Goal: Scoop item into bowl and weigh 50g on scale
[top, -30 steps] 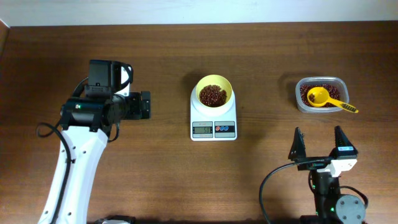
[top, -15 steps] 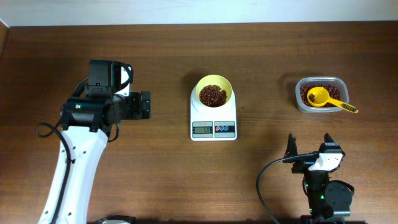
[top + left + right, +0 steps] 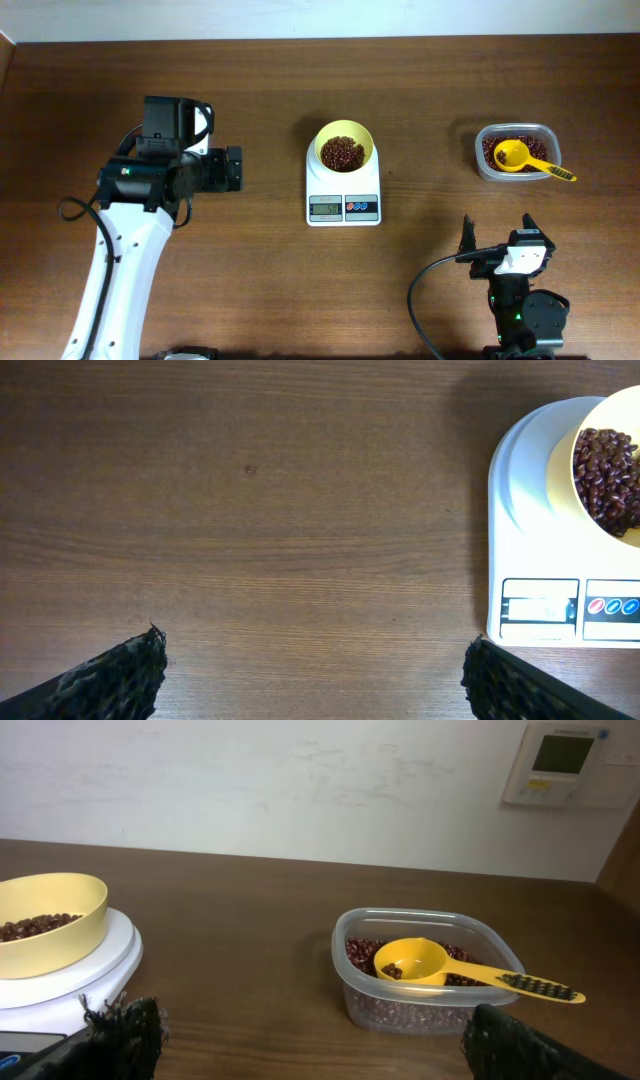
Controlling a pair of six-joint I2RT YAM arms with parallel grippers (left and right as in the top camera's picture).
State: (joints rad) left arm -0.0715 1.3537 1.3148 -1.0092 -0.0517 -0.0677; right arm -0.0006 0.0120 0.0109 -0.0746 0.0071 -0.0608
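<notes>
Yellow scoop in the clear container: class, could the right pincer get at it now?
Probably yes: the right pincer is open, nothing stands between it and the scoop, whose handle overhangs the container rim.

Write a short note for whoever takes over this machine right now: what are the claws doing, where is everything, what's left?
Left gripper: open, empty, left of the scale.
Right gripper: open, empty, apart from everything.
Bowl sits on the scale, holding beans. Scoop lies in the clear container of beans.
Done: beans scooped into the bowl.
Left: display unreadable; check for 50 g and adjust if needed.
</notes>
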